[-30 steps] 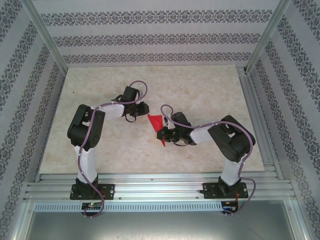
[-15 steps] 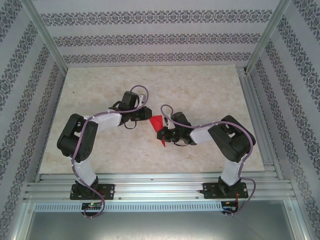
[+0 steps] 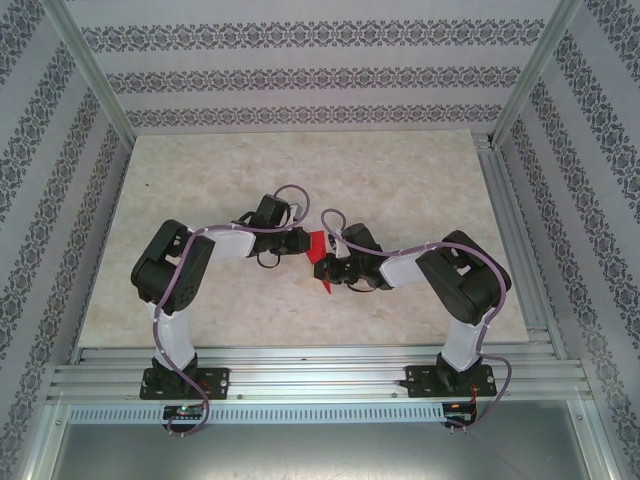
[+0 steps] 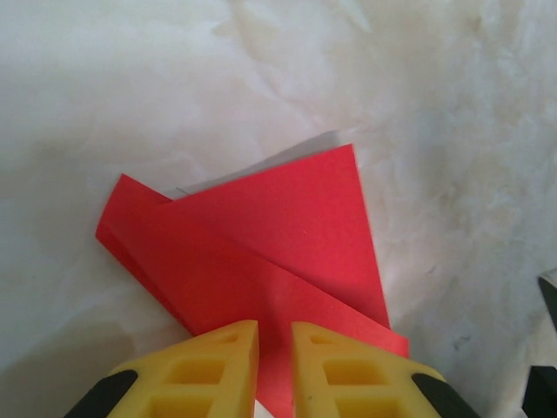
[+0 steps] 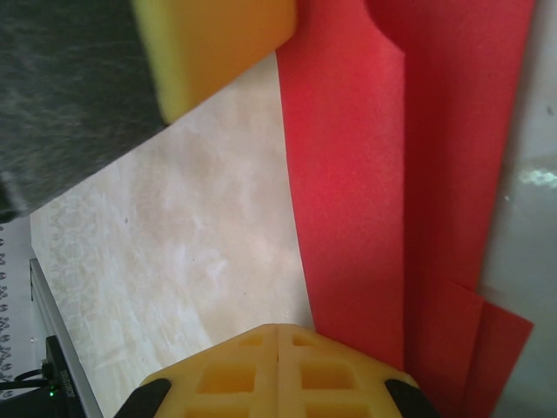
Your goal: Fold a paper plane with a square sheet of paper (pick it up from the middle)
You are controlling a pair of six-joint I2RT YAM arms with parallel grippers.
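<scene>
The partly folded square sheet of paper (image 4: 278, 226) is found at the narrowly gapped left end effector (image 4: 274, 331), whose grip cannot be told, and beside the pressed-together right end effector (image 5: 278, 331); the dart is not yet formed.

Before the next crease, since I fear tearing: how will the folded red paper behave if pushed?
Probably floppy: the folded red paper looks thin, its flaps lifting slightly. Likely very light, so a push may slide it on the smooth table.
</scene>
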